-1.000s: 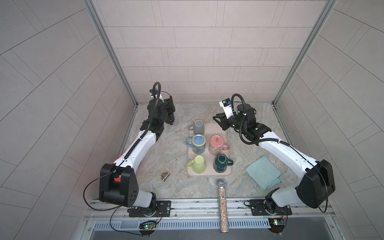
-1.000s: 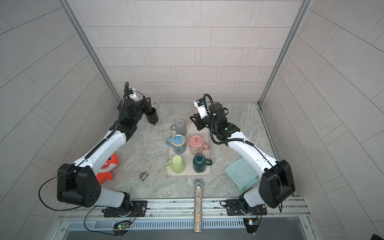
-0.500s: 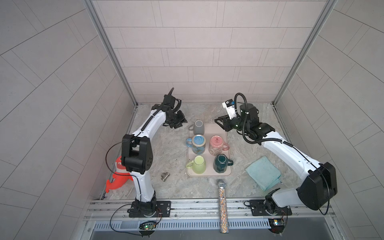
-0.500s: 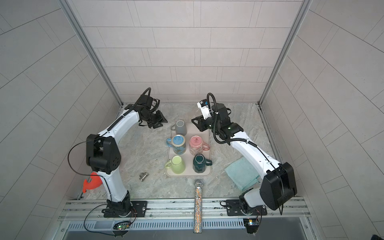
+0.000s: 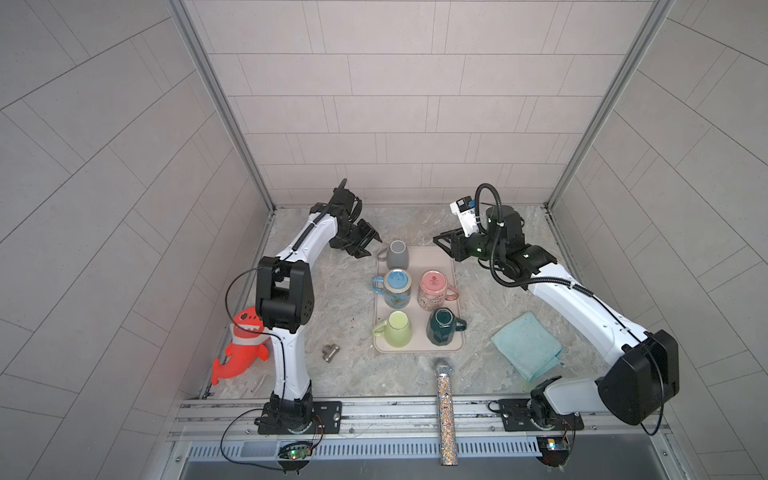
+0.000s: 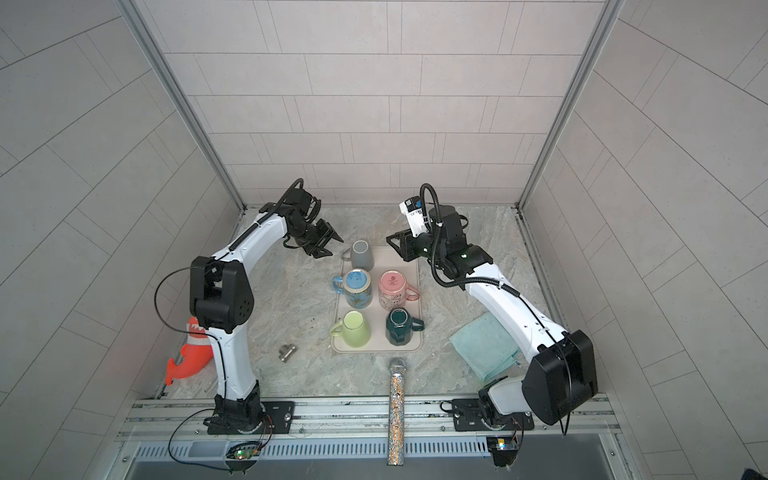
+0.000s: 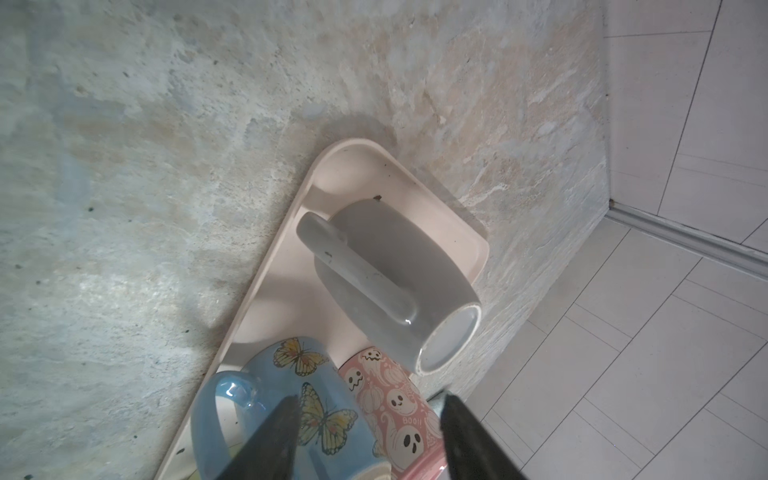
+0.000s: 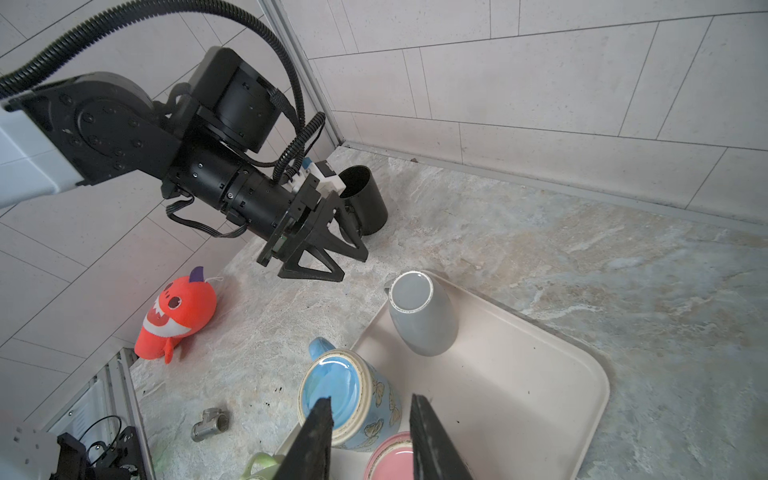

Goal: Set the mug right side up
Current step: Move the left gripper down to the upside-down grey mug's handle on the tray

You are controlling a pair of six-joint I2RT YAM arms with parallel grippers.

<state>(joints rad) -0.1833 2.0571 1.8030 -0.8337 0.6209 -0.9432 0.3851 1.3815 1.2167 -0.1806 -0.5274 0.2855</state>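
Several mugs stand upside down on the beige tray (image 5: 457, 345) (image 8: 519, 374): grey (image 5: 397, 254) (image 7: 395, 266) (image 8: 422, 316), blue butterfly (image 5: 397, 286) (image 8: 345, 399), pink (image 5: 434, 289), green (image 5: 397, 330) and dark teal (image 5: 441, 330). In the right wrist view a black mug (image 8: 365, 199) stands mouth up on the table, behind my left gripper (image 8: 353, 266). That gripper (image 5: 372, 246) (image 6: 332, 247) (image 7: 368, 407) is open and empty, just left of the grey mug's handle. My right gripper (image 5: 444, 247) (image 8: 371, 401) hovers open over the tray's back right corner.
An orange shark plush (image 5: 241, 345) (image 8: 178, 311) lies at the left wall. A metal pipe fitting (image 5: 330, 353) sits left of the tray, and a teal cloth (image 5: 525, 345) to its right. A glitter microphone (image 5: 444, 399) lies at the front edge.
A second ago my left gripper held the black mug at the back left. Now the mug stands free, and the gripper has opened and swung toward the tray. The right gripper barely moved.
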